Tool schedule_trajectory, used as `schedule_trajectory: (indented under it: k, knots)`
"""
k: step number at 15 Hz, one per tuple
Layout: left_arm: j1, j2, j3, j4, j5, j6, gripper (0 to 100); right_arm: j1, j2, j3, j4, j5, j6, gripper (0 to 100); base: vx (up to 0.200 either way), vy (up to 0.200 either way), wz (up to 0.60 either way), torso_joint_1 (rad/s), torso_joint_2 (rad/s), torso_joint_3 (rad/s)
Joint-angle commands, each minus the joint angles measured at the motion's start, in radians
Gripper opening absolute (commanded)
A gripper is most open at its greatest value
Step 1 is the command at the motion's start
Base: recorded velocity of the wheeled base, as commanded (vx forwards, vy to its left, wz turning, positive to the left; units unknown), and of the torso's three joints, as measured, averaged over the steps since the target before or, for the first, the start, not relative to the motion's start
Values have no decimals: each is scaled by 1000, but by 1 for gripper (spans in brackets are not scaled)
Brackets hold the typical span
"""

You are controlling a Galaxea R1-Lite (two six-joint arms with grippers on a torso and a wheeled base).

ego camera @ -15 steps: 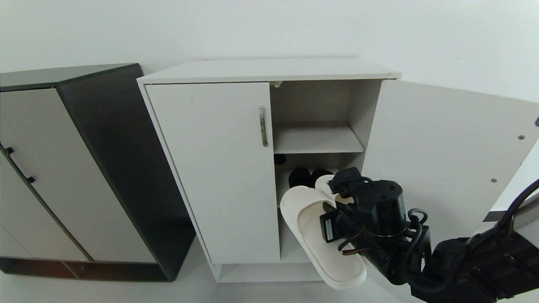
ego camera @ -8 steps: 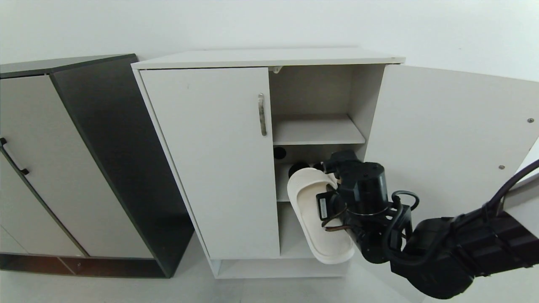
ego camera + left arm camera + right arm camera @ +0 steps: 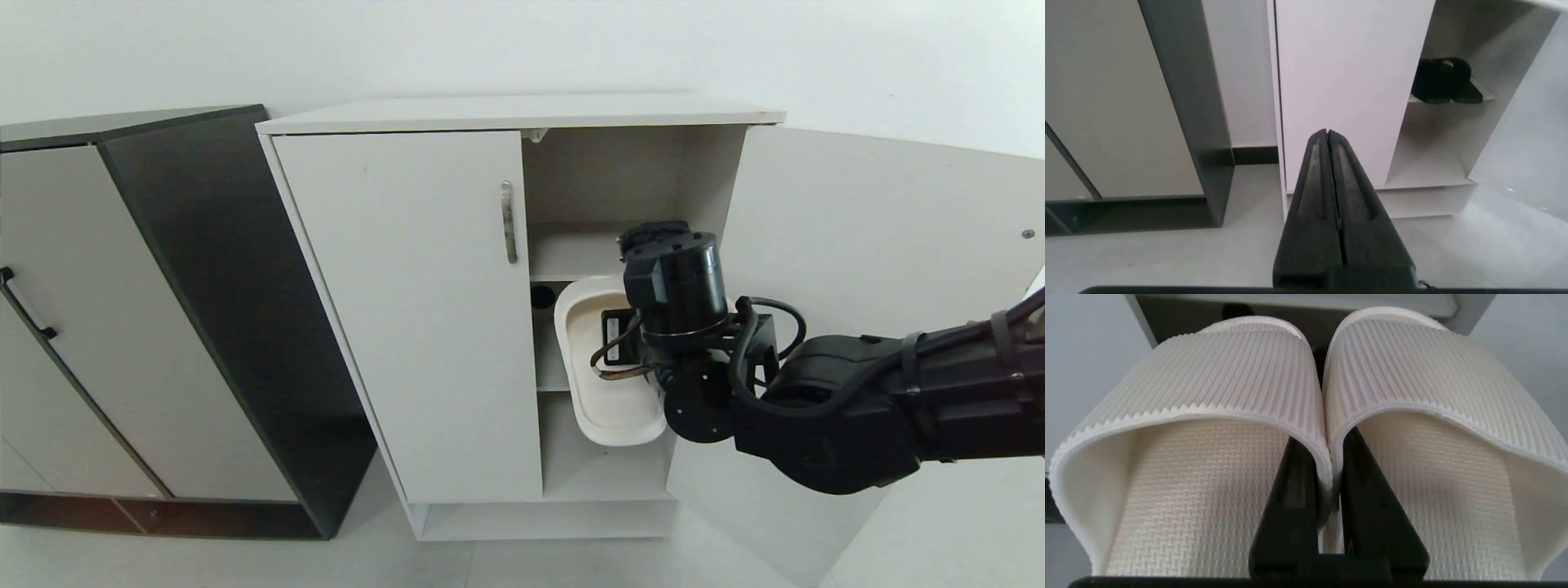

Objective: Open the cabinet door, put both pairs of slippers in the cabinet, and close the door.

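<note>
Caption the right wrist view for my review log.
Right gripper clamps both white slippers side by side by their inner strap edges.

One slipper pair (image 3: 608, 408) at the open right half of the cabinet (image 3: 522, 110), other pair (image 3: 1445, 80) on a shelf (image 3: 1417, 104) inside.

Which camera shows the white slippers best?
Right wrist view: both white slippers sit side by side, pinched by the right gripper. Head view: one, partly behind the arm. Left wrist view: the black pair instead.
</note>
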Motion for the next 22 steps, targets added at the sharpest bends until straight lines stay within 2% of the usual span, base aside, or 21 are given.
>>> schedule_trajectory:
  k: [1,5,20,22]
  knots:
    - [0,0,0,0,1,0,0,-7,-9,-34,7,2,-7,0,0,0,0,0,0,0]
    - [1,0,0,0,1,0,0,-10,-7,-44,7,8,-12,0,0,0,0,0,0,0]
    - [0,0,0,0,1,1,0,-59,39,-44,-3,67,-9,0,200,0,0,2,2,3]
    - [0,0,0,0,1,1,0,-62,45,-61,1,78,-10,0,0,0,0,0,0,0]
